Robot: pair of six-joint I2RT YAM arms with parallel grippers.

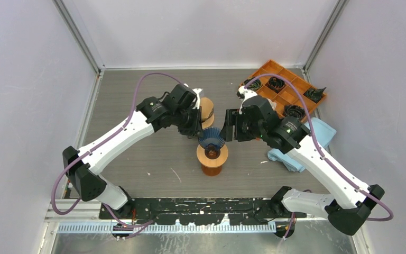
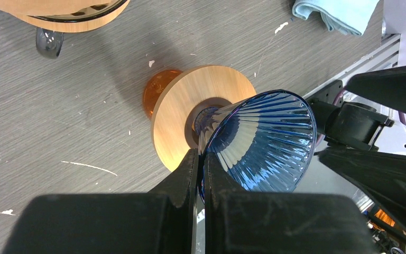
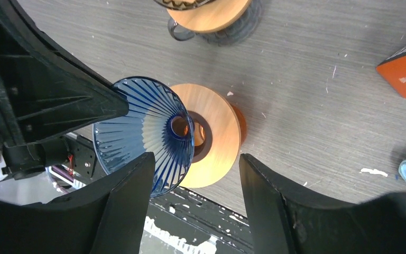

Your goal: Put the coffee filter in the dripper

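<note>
Grey wood-grain tabletop (image 1: 137,106) inside white walls. At frame centre the left fingers (image 2: 182,177) are pinched tight on the rim of the blue ribbed cone (image 2: 264,143), which I take for the filter. They hold it tilted, tip at the hole of the wooden dripper ring (image 2: 190,100), likely to seat it. The right fingers (image 3: 132,185) stand apart at the cone's rim, gripping nothing, probably to steady it.

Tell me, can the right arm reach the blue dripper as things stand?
Probably yes. The right gripper hangs open right beside the dripper, with nothing between them. The left gripper pinches only the dripper's opposite rim, leaving this side free.
</note>
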